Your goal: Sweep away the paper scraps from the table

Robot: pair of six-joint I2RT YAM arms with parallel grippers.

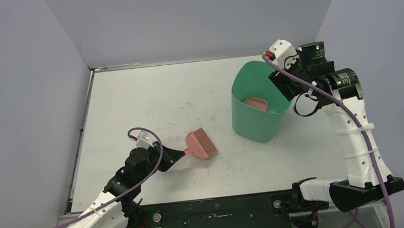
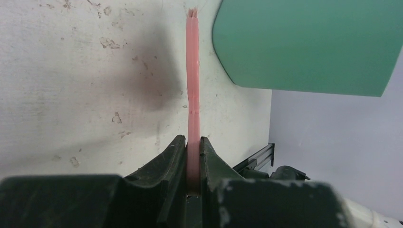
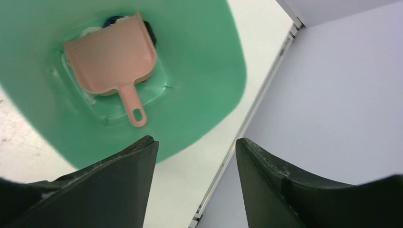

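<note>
My left gripper [image 1: 177,156] is shut on the thin handle of the pink brush [image 1: 202,143], which lies low over the white table [image 1: 158,96] with its bristles towards the green bin. In the left wrist view the handle [image 2: 193,95] runs straight out from between the jaws of that gripper [image 2: 193,142]. My right gripper [image 1: 280,85] hangs open over the bin's right rim, its jaws [image 3: 195,140] holding nothing. The pink dustpan [image 3: 111,57] lies loose at the bottom of the bin [image 3: 199,71]. Dark blue paper scraps [image 3: 114,20] peek out from under the dustpan. I see no scraps on the table.
The green bin [image 1: 254,122] stands right of the table's middle, close ahead of the brush. A metal edge rail [image 1: 80,138] runs along the left side, and grey walls close in on three sides. Faint stains mark the tabletop [image 2: 71,95].
</note>
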